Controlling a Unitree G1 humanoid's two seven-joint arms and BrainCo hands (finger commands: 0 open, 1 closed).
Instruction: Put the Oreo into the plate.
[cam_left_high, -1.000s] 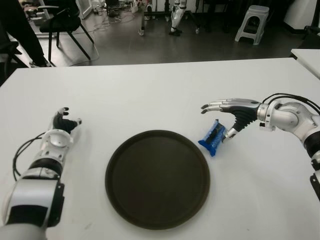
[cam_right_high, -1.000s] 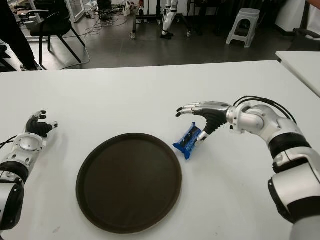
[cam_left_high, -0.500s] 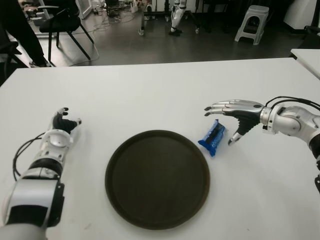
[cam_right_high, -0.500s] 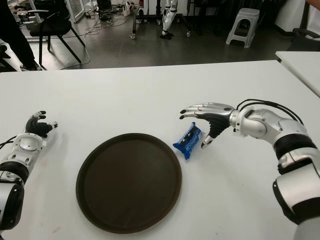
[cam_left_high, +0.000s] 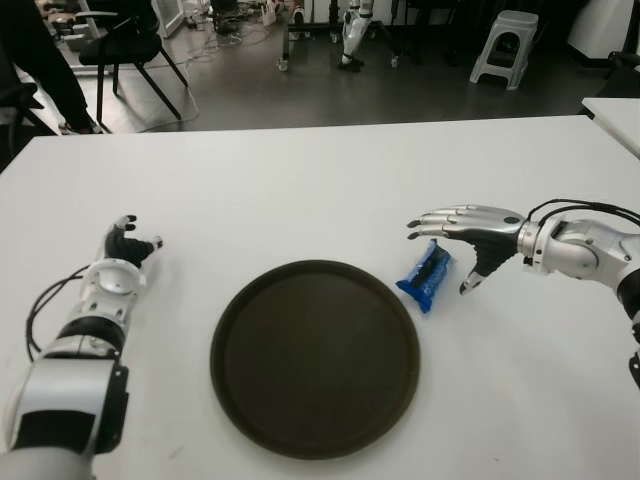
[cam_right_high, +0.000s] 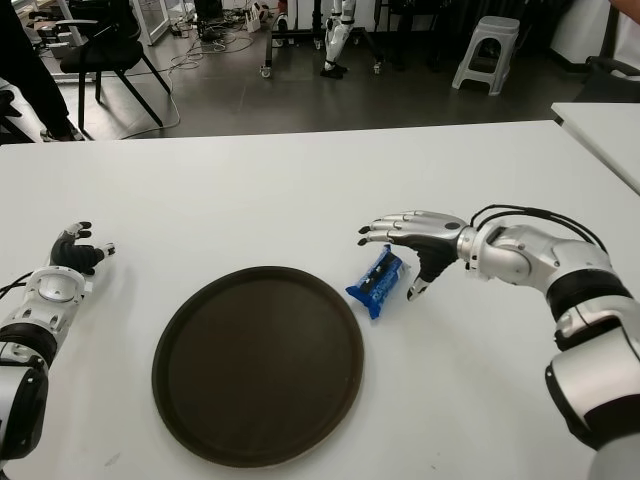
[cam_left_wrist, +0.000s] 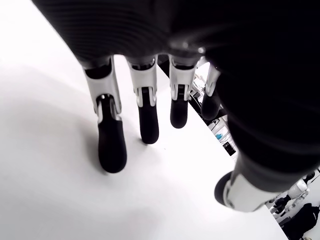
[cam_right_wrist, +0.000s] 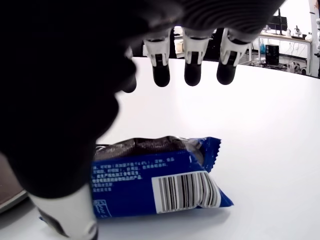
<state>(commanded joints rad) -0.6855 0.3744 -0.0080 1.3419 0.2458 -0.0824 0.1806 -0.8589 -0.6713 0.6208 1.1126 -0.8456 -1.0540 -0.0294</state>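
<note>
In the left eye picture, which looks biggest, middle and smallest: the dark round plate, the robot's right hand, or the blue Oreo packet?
1. Plate, by far the biggest.
2. Right hand, open above the packet.
3. Oreo packet, the smallest, lying on the white table just off the plate's right rim.

All three sit about equally near the camera, so the order looks safe.

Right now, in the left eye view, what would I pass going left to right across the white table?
left hand → dark round plate → blue Oreo pack, lying on the table just outside the plate's rim → right hand, fingers spread above the pack, holding nothing.
</note>
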